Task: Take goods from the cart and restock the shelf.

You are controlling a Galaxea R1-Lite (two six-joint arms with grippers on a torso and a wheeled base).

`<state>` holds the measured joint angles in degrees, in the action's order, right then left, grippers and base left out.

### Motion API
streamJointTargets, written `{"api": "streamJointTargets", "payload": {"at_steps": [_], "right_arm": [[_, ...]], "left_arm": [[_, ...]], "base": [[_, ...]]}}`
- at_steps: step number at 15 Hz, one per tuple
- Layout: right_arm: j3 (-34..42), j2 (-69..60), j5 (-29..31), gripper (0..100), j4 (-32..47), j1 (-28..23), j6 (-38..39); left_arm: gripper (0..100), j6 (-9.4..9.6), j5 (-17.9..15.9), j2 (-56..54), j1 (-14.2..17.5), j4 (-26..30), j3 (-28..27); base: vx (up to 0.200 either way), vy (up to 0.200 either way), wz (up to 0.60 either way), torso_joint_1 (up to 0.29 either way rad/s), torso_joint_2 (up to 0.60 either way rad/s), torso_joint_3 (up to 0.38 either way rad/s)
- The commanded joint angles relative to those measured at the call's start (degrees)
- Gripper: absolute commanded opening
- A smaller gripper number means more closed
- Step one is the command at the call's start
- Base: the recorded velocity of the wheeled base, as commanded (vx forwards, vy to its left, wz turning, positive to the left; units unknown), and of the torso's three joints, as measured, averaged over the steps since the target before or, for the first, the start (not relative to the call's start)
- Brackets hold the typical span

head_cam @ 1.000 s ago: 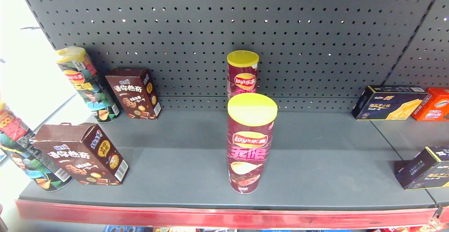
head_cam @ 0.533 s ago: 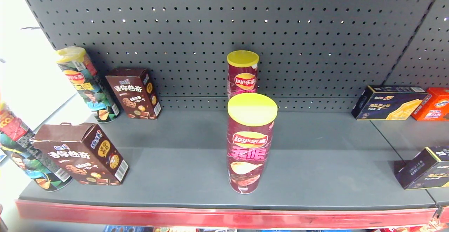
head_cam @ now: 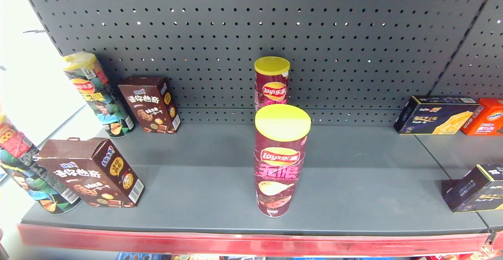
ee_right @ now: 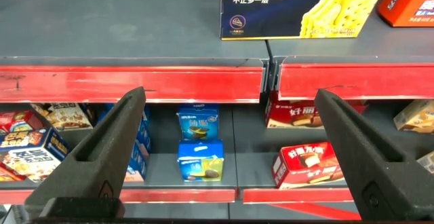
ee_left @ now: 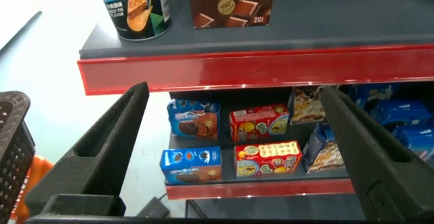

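Head view: two chip cans stand upright at mid-shelf. The front can is near the edge, and the rear can is directly behind it by the pegboard. Two cookie boxes and other cans sit to the left, with flat boxes to the right.

The left gripper and right gripper are both spread wide and hold nothing. Both are low before the shelf's red edge. A basket is beside the left gripper, and its contents are hidden.

Assessment: the cans are light, rigid, smooth-walled and tall, so they tip easily, and their contents are fragile. Grasp at mid-body, across the diameter, with moderate pressure.
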<state>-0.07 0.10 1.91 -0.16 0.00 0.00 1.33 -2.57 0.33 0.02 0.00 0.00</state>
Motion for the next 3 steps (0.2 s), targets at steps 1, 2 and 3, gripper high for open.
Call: {"api": "streamJointTargets", "payload": {"at_steps": [1, 2, 3], "right_arm": [[0.1, 0.1, 0.0, 100, 0.0, 0.0, 0.0], [0.1, 0.1, 0.0, 100, 0.0, 0.0, 0.0], [0.0, 0.1, 0.1, 100, 0.0, 0.0, 0.1]], "left_arm": [[100, -0.01, 0.0, -0.1, 0.1, 0.0, 0.0], [100, -0.01, 0.0, -0.1, 0.1, 0.0, 0.0], [100, -0.01, 0.0, -0.1, 0.1, 0.0, 0.0]], "base": [[0.0, 0.0, 0.0, 0.0, 0.0, 0.0], [0.0, 0.0, 0.0, 0.0, 0.0, 0.0], [0.0, 0.0, 0.0, 0.0, 0.0, 0.0]]}}
